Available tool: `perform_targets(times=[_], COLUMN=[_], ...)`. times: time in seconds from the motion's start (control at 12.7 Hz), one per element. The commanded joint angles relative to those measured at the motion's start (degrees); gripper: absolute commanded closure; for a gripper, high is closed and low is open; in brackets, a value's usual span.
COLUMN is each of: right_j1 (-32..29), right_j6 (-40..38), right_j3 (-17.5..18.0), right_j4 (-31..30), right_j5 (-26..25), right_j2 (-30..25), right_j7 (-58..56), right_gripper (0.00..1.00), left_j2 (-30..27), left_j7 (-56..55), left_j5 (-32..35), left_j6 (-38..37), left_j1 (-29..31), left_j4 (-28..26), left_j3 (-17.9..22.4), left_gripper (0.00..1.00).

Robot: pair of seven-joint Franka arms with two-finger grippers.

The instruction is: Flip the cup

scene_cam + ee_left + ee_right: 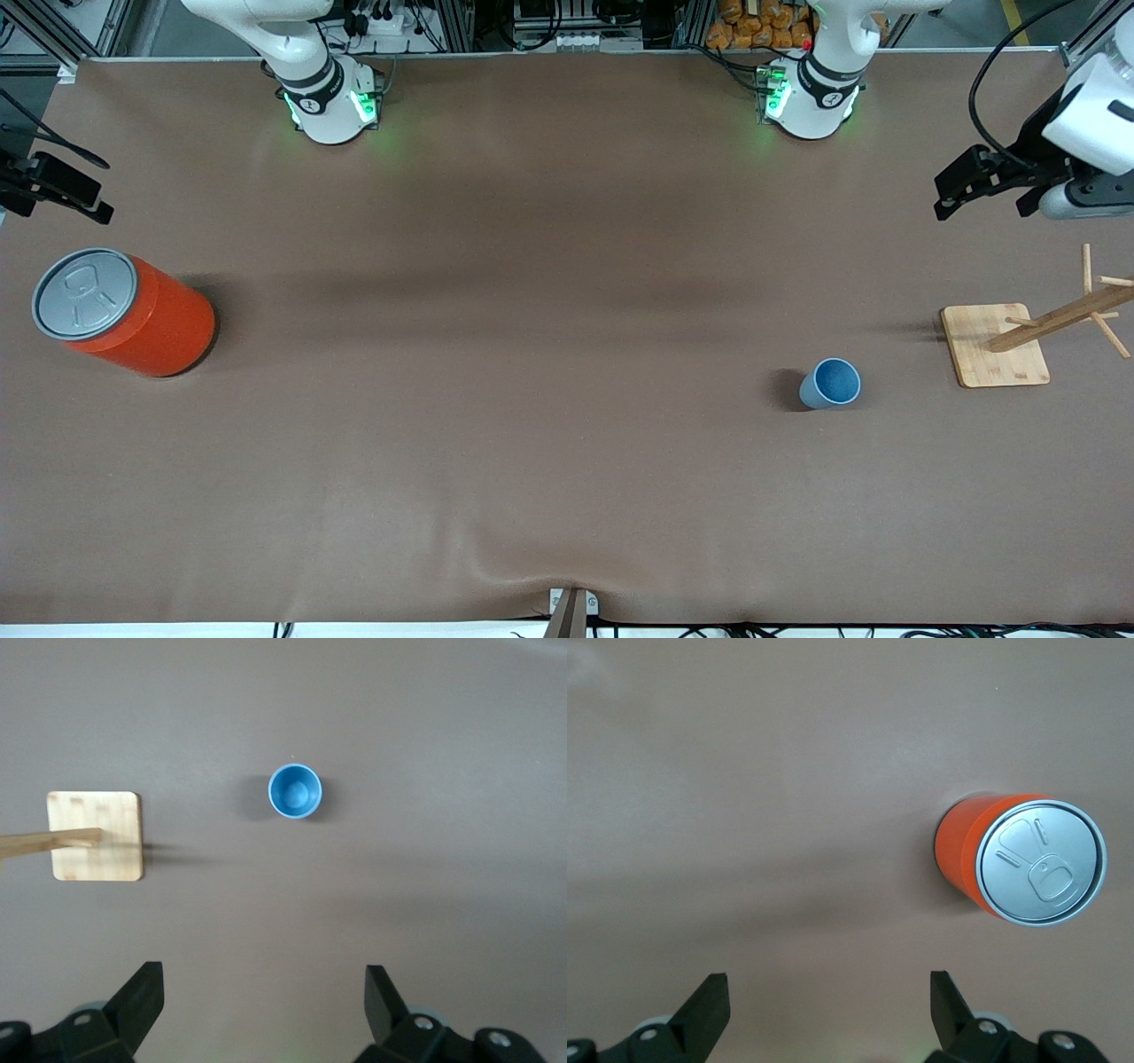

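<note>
The small light-blue cup point(831, 383) stands upright on the brown table, mouth up, toward the left arm's end. In the left wrist view the cup point(295, 791) shows its darker blue inside. My left gripper point(983, 199) hangs open and empty high over that end of the table, apart from the cup; its jaws point(264, 979) stand wide apart. My right gripper point(96, 188) hangs open and empty over the right arm's end of the table, its jaws point(828, 988) wide apart over bare table.
A wooden peg rack on a square bamboo base point(994, 346) stands beside the cup at the left arm's end; it also shows in the left wrist view point(96, 835). A large orange can with a grey lid point(133, 315) stands at the right arm's end, also in the right wrist view point(1019, 859).
</note>
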Motion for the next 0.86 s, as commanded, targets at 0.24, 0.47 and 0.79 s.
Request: perform_targets(times=[0.24, 0.47, 0.79], right_j1=[-0.6, -0.5, -0.5], right_j6=[-0.9, -0.9, -0.9], right_j3=[0.3, 0.3, 0.3], right_j4=[1.5, 1.5, 1.4], right_j5=[0.0, 0.0, 0.0], right_j2=[0.6, 0.6, 0.6], right_j7=[0.3, 0.3, 0.4], right_gripper=[0.0, 0.0, 0.0], left_j2=[-1.2, -1.0, -0.8], left_j7=[1.9, 1.9, 1.8], left_j5=[0.2, 1.4, 1.7], left_j6=[-1.6, -2.0, -2.6], left_j1=[1.0, 0.6, 0.5], left_j4=[1.8, 2.0, 1.9], left_j3=[-0.4, -0.4, -0.4], left_gripper=[0.0, 0.0, 0.0])
